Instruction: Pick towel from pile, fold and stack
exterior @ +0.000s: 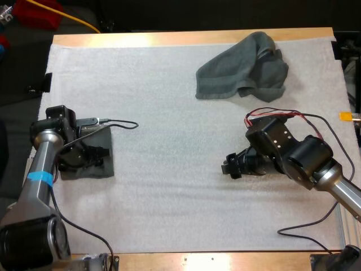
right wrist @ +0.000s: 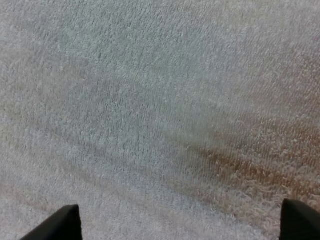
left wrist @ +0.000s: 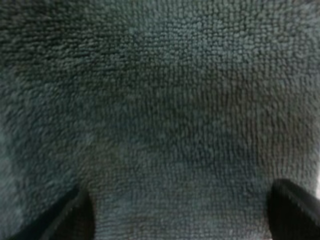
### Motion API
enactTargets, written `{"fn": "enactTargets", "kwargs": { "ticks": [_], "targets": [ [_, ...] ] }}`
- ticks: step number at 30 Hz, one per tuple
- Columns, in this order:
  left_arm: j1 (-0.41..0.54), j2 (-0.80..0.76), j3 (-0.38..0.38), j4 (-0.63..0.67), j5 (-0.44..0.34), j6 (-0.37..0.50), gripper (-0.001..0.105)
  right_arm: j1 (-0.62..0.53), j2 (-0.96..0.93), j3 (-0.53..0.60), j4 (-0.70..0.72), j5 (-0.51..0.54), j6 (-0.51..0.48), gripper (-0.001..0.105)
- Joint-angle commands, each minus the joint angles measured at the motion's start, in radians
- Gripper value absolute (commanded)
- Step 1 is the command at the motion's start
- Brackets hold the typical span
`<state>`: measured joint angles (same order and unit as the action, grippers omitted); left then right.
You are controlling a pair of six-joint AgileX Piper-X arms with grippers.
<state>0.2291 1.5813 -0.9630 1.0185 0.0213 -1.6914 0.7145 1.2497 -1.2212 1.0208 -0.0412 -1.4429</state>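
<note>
Both arms have their fingers wide apart, gripping nothing.
The left gripper point(exterior: 93, 154) is hanging over the folded towel point(exterior: 108, 168), the right gripper point(exterior: 230, 167) over the white mat point(exterior: 169, 186).

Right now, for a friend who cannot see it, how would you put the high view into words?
The left gripper is low over a folded towel at the left side of a white mat. The right gripper hangs over bare mat on the right, and a crumpled towel lies near the mat's far right corner.
</note>
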Motion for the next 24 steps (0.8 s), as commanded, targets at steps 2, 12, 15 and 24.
{"fn": "enactTargets", "kwargs": {
  "ticks": [2,12,15,24],
  "targets": [
    [-0.005,0.024,0.0,0.01,-0.011,-0.012,0.07,0.0,-0.011,-0.003,0.008,-0.008,-0.013,0.075],
    [-0.005,0.035,0.0,0.005,-0.036,-0.004,0.07,0.0,-0.011,-0.003,0.008,-0.008,-0.013,0.075],
    [-0.005,0.003,-0.006,0.005,-0.048,-0.002,0.07,0.0,-0.011,-0.003,0.008,-0.008,-0.013,0.075],
    [-0.005,-0.192,-0.078,0.011,-0.008,-0.002,0.07,0.0,-0.011,-0.003,-0.007,-0.008,-0.013,0.075]
  ]
}}
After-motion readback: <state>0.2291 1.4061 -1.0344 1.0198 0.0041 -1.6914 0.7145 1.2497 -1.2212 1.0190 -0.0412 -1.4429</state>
